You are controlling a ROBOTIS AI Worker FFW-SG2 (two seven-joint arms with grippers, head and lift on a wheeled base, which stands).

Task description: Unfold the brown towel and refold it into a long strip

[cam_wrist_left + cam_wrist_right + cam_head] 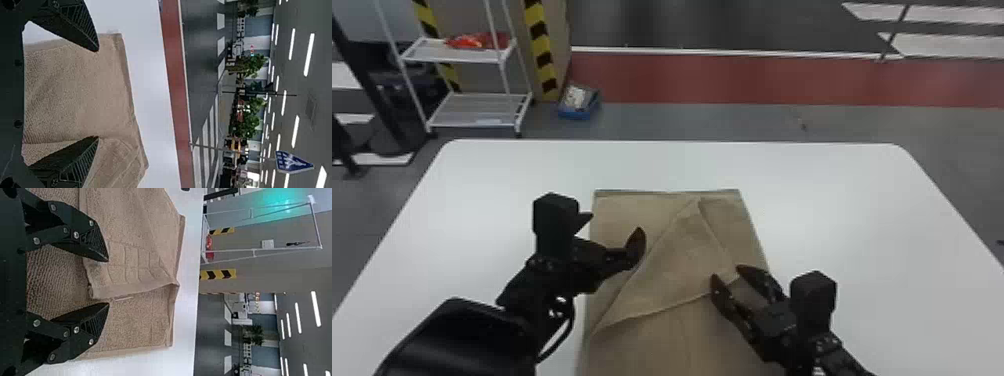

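Observation:
The brown towel [657, 330] lies on the white table, with a triangular flap [677, 260] folded over its upper part. At the towel's left side my left gripper [614, 225] stands open above the cloth. My right gripper [727, 275] is closing at the flap's lower right corner. In the left wrist view, the left gripper [98, 94] has its fingers spread over the towel [78, 90]. In the right wrist view, the flap's banded edge [129, 286] lies just past the right gripper [108, 282], and towel cloth shows between the separated fingers.
White table [857, 215] surrounds the towel, its far edge behind it. On the floor beyond stand a white wire shelf [477, 110] and a blue box [579, 102], at the back left.

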